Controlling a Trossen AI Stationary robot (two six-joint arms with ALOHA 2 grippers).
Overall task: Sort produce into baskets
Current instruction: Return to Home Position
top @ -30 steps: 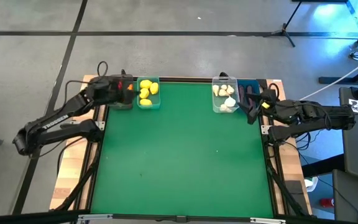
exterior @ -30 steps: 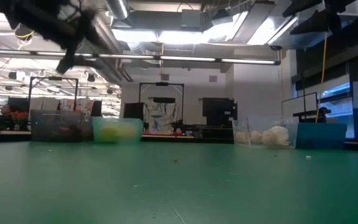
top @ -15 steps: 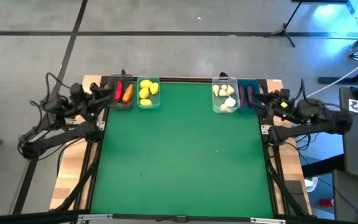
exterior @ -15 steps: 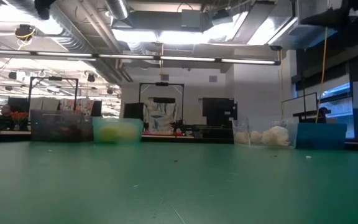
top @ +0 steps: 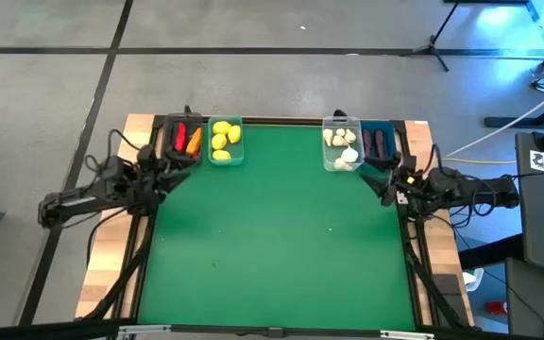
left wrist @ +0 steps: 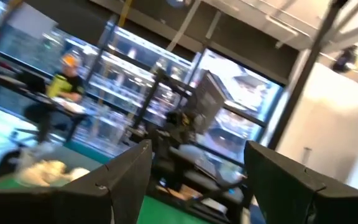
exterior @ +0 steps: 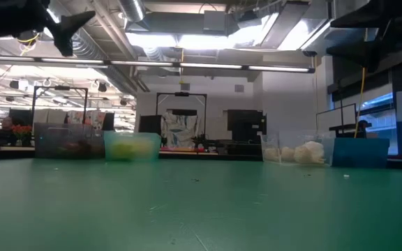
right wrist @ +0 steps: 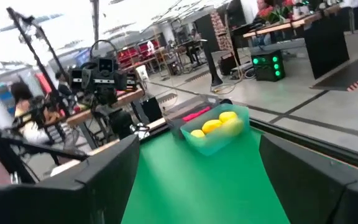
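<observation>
Yellow lemons and garlic are sitting in bins at twelve o'clock; we are thinking sorting is done. Our left claw and right claw are hanging open, empty.

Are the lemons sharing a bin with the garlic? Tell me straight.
No: the high view shows the lemons in the teal bin and the garlic bulbs in the separate clear bin.

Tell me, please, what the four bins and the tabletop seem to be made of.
The dark bin, teal bin and clear bin look like translucent plastic: their contents show through the walls. The blue bin looks like the same plastic, though more opaque here. The green tabletop appears to be a matte mat or felt-like cover, with no sharp reflections; which one is unclear.
</observation>
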